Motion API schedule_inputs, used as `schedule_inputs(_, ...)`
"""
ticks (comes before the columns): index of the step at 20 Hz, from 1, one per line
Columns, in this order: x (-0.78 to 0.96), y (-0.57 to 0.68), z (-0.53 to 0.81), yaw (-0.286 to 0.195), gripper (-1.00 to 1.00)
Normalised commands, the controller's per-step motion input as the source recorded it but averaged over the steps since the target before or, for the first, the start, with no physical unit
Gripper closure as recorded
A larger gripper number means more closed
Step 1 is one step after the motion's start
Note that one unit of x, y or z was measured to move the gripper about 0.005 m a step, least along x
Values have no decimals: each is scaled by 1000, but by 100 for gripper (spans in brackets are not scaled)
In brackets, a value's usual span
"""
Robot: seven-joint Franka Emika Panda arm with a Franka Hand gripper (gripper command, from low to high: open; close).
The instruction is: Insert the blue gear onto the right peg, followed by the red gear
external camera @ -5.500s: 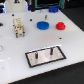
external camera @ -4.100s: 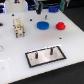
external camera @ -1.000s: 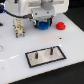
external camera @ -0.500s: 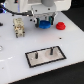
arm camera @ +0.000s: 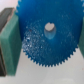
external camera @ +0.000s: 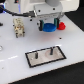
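The blue gear (external camera: 48, 26) is a wide blue toothed disc just under my gripper (external camera: 48, 22), at the back of the white table. In the wrist view the blue gear (arm camera: 47, 35) fills the picture, its centre hole showing, with a green finger pad (arm camera: 8, 45) against its rim. The gripper looks shut on it. The red gear (external camera: 61, 25) sits on the table close to the blue gear, on the exterior view's right. The grey black-bordered plate (external camera: 46, 58) lies nearer the front, with the right peg (external camera: 51, 49) and a left peg (external camera: 36, 53) both bare.
A small beige-and-white fixture (external camera: 19, 27) stands on the table at the exterior view's left. The arm's white body (external camera: 47, 7) hangs over the back of the table. The table's front edge runs just below the plate.
The arm came in over the blue gear and dropped onto it. The blue gear now shows below the fingers, shifted slightly toward the plate. The red gear and the plate have not moved.
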Motion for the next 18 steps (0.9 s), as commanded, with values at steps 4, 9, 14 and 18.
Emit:
schedule_inputs(4,626,-18,391,0,100)
schedule_inputs(9,619,-142,349,0,100)
schedule_inputs(14,672,-230,318,0,100)
schedule_inputs(18,775,-153,306,0,100)
